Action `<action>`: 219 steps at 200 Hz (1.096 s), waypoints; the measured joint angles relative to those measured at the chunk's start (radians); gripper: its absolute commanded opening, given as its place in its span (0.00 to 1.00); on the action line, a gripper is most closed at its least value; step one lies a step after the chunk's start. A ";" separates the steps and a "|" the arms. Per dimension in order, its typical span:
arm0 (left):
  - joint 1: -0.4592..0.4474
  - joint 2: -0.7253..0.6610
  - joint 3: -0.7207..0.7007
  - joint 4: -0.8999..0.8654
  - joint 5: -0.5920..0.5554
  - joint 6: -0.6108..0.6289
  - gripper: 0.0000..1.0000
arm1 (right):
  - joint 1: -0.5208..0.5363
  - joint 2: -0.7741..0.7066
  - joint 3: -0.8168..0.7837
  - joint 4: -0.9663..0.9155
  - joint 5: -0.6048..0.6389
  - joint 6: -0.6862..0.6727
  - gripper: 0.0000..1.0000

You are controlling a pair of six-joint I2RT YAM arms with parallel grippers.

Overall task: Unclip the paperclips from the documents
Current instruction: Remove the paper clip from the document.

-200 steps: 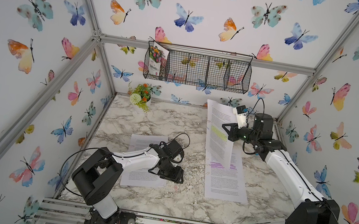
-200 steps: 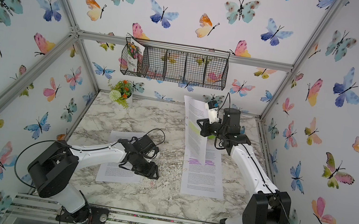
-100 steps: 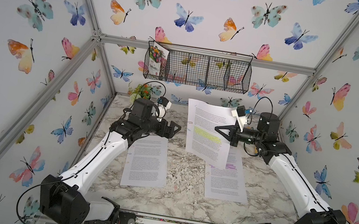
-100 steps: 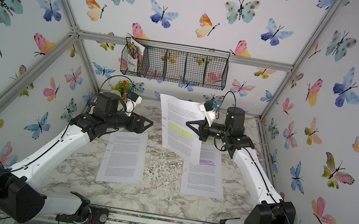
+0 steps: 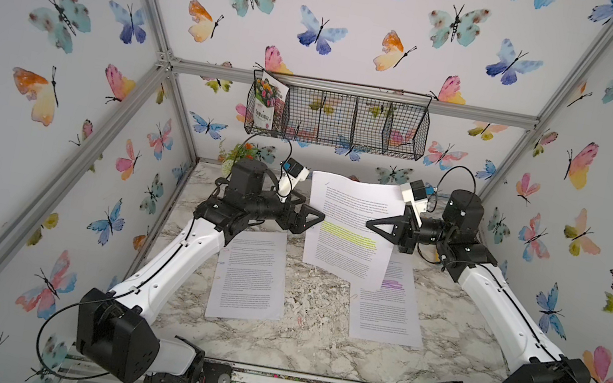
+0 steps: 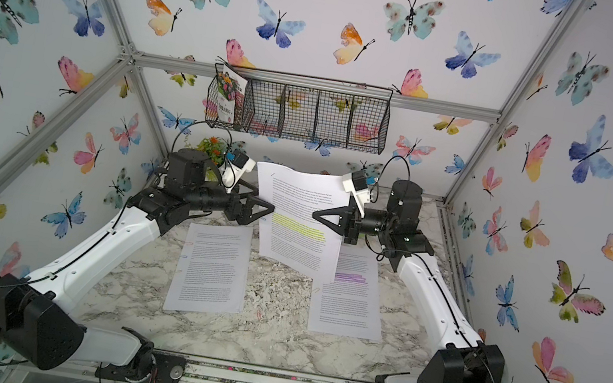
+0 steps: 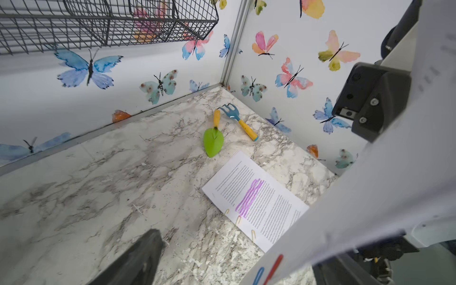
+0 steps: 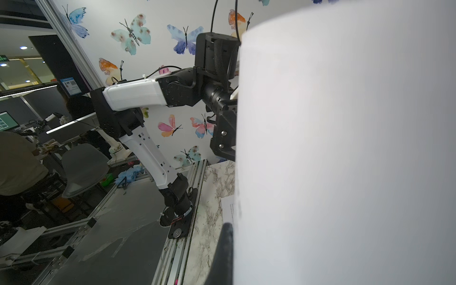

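Note:
My right gripper [image 5: 370, 225] is shut on the right edge of the yellow-highlighted document [image 5: 351, 229], holding it upright above the table. Its blank back fills the right wrist view beside one dark finger [image 8: 224, 249]. My left gripper [image 5: 318, 217] stands open at the sheet's left edge. In the left wrist view both fingers show, and a blue paperclip [image 7: 258, 275] and a red one [image 7: 272, 267] sit on the held sheet's edge. The purple-highlighted document [image 7: 256, 204] lies flat with yellow clips [image 7: 238, 219]. The unhighlighted document [image 5: 248, 275] lies at the left with a pink clip [image 5: 224, 249].
A wire basket [image 5: 338, 120] hangs on the back wall with a seed packet [image 5: 267, 103] in it. A flower pot [image 5: 237, 153] stands at the back left. A green trowel [image 7: 213, 138] and a blue rake [image 7: 238, 121] lie in the back right corner.
My left arm has risen from the unhighlighted document and reached across to the held sheet's left edge. My right gripper has turned that sheet to face the front.

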 measured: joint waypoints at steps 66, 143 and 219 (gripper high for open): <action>0.001 0.023 0.002 0.018 0.080 -0.032 0.00 | 0.000 0.000 -0.001 0.041 -0.006 0.027 0.02; 0.018 0.022 0.011 0.016 0.090 -0.036 0.00 | 0.000 -0.001 -0.032 0.054 -0.005 0.035 0.02; 0.103 -0.045 -0.093 -0.005 0.078 -0.043 0.00 | -0.013 -0.031 -0.042 -0.009 0.056 -0.050 0.02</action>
